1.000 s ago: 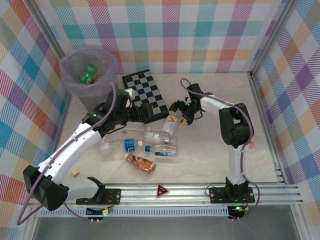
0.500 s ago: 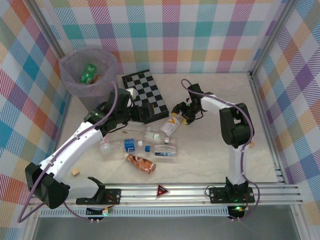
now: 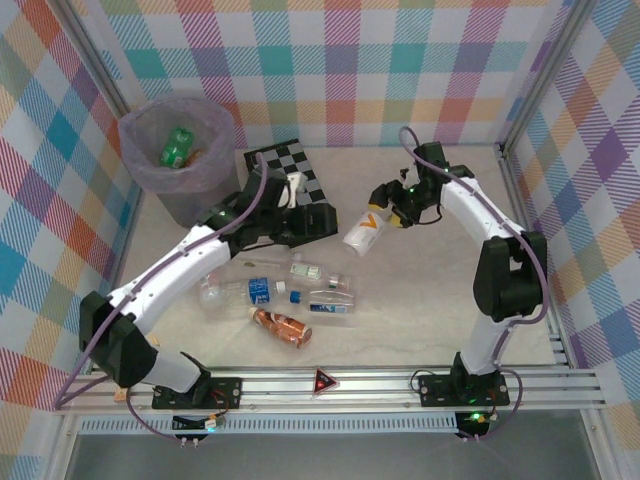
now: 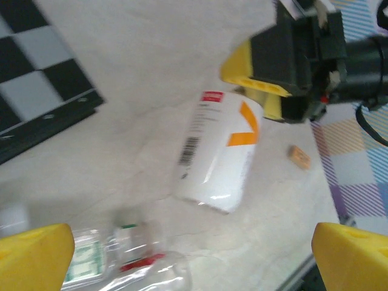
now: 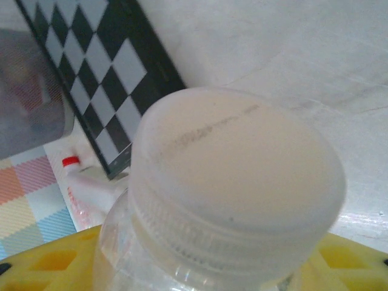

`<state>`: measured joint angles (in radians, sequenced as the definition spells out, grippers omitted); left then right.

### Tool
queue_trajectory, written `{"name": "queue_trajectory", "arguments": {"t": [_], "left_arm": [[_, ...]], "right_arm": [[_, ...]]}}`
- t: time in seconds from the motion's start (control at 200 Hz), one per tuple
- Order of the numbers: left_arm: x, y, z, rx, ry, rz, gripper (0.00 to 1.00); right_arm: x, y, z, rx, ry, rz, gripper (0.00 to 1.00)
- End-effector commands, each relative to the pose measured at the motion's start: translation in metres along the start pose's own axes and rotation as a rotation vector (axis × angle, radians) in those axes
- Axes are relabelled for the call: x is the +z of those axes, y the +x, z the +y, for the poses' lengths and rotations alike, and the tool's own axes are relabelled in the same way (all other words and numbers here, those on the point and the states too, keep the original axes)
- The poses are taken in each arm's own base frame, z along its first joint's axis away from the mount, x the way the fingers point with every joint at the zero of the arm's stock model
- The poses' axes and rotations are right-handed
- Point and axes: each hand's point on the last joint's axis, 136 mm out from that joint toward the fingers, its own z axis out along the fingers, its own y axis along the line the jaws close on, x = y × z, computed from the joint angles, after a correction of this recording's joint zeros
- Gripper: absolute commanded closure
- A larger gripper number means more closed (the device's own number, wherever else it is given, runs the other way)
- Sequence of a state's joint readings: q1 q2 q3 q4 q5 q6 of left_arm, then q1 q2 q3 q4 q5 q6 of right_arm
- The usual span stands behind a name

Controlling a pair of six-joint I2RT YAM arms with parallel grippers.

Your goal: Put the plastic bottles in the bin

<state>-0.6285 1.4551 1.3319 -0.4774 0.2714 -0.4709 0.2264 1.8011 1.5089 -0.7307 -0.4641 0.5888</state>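
My right gripper point(image 3: 386, 212) is shut on the neck end of a white bottle with an orange mark point(image 3: 364, 232), which hangs tilted just over the table. In the right wrist view its white cap point(image 5: 237, 182) sits between the yellow fingers point(image 5: 42, 262). My left gripper point(image 3: 322, 222) stands open beside it, and the left wrist view looks down on that white bottle point(image 4: 219, 151). Several bottles lie on the table: at least three clear ones point(image 3: 254, 290) point(image 3: 331, 301) and a brown-orange one point(image 3: 282, 325). The bin point(image 3: 178, 190) at the back left holds a green bottle point(image 3: 177, 146).
A chequered board point(image 3: 285, 172) lies between the bin and the grippers, under my left arm. A small tan block point(image 4: 298, 156) rests on the table right of the white bottle. Checked walls close in the table on three sides.
My right gripper closed on the white bottle and carried it up and to the right. My left arm swung right across the chequered board, gripper still open.
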Motion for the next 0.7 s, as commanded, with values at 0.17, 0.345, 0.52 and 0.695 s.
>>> {"name": "queue_trajectory", "arguments": {"t": [0.17, 0.345, 0.52, 0.695], "left_arm": [[0.047, 0.011, -0.065, 0.178, 0.107, 0.11, 0.0], [0.07, 0.017, -0.059, 0.192, 0.059, 0.146, 0.0], [0.076, 0.017, -0.051, 0.201, 0.012, 0.136, 0.0], [0.08, 0.021, -0.046, 0.203, -0.002, 0.142, 0.05]], "right_arm": [[-0.031, 0.03, 0.045, -0.131, -0.13, 0.062, 0.45], [-0.039, 0.038, 0.064, -0.148, -0.219, 0.086, 0.43], [-0.044, 0.042, 0.075, -0.161, -0.264, 0.092, 0.43], [-0.045, 0.043, 0.08, -0.165, -0.282, 0.089, 0.43]]}}
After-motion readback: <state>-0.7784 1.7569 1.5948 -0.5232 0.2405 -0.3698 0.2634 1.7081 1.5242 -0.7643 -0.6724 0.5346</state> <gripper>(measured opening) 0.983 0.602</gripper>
